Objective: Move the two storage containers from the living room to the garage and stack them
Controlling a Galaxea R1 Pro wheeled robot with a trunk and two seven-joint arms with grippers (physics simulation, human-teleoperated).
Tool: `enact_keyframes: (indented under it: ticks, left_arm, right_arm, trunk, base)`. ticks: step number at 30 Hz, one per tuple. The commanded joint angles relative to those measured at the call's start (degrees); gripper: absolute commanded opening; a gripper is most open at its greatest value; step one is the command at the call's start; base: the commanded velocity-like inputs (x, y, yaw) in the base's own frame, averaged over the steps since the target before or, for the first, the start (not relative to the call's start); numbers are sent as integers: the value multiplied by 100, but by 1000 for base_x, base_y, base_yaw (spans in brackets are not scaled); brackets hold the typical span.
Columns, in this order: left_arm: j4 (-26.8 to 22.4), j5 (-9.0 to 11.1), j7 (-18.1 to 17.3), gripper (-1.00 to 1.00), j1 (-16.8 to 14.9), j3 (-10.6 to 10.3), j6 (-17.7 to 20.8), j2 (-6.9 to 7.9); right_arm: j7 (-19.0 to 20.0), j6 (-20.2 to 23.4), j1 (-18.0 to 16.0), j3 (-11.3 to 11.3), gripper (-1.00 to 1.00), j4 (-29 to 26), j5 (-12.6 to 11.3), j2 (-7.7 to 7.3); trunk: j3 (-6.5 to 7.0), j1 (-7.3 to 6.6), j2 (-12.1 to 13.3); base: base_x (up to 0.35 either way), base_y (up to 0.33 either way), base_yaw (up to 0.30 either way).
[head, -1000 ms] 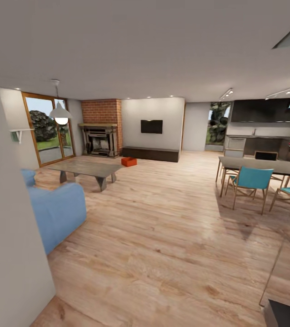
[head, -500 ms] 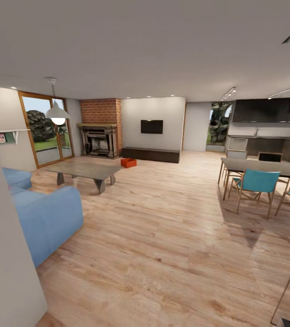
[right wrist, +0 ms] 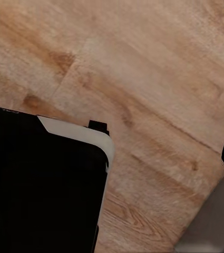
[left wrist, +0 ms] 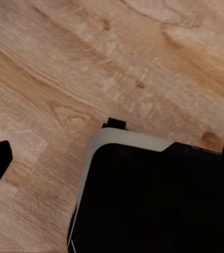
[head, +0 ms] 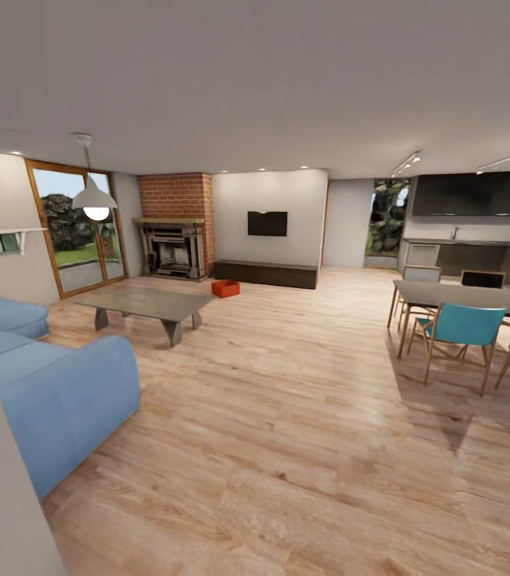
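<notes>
Across the living room, one storage container sits by the fireplace; tool states unreadable.

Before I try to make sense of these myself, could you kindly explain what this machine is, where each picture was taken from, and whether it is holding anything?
This is a simulated wheeled robot with a trunk and two arms, steered by a person. The large picture comes from the camera on its head, looking across a living room: a blue sofa, a low coffee table, a brick fireplace, a wall TV and a dining table with teal chairs. One orange-red storage container sits on the wood plank floor near the fireplace; it is what the robot must fetch.

The two small pictures come from cameras near each gripper, pointing down. Each shows the plank floor and a dark, white-edged part of the robot. Dark shapes at their edges may be fingertips, so I cannot tell whether the grippers are open. Nothing held is visible.
</notes>
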Motion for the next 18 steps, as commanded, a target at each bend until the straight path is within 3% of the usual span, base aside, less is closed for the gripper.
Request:
enact_keyframes:
  ticks: [1,18]
  left_arm:
    - [3,48,13,100,-2,-46,-16,-1]
    - [3,47,13,100,-4,-46,-16,-1]
  right_arm:
    - [-15,-30,-6,-8,100,18,42,0]
    - [-15,-30,-6,-8,100,18,42,0]
  trunk:
    - [-2,5,-3]
    - [-2,5,-3]
  base:
    - [322,0,0]
    - [322,0,0]
